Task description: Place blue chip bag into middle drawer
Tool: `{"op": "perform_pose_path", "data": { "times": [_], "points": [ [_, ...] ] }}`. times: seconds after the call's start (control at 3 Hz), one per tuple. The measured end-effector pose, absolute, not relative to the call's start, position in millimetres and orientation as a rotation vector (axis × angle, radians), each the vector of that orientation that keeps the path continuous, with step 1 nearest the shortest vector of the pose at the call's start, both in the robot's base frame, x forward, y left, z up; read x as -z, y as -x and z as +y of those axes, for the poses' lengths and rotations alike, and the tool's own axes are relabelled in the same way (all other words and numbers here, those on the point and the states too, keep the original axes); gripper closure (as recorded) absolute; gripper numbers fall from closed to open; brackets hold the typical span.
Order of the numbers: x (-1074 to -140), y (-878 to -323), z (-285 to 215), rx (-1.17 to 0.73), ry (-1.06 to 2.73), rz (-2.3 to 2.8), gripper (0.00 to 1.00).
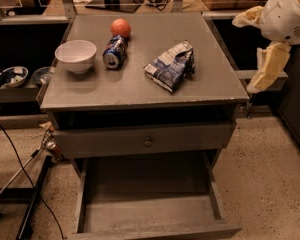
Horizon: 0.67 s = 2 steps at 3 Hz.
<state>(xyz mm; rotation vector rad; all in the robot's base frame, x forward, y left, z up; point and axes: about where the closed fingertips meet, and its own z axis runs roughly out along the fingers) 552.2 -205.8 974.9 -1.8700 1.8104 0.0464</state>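
Camera view: blue chip bag unpicked on cabinet top; middle drawer open, bare; my gripper spread, empty, at right.

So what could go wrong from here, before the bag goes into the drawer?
The gripper, open, hangs beyond the table's right edge, far from the bag; its crumpled foil may slip in a grasp. The can lies on its side left of the bag, so a nudge may roll it. The open drawer sits low under the table's top; an early release may miss it.
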Motion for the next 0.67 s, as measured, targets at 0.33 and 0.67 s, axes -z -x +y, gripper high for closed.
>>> {"op": "perform_pose_path", "data": {
  "times": [0.33, 0.67],
  "points": [
    [-975.4, -580.6, -198.9, 0.015, 1.912, 1.793, 0.00],
    [-971.9, -614.8, -190.8, 0.058, 1.939, 1.785, 0.00]
  ]
}}
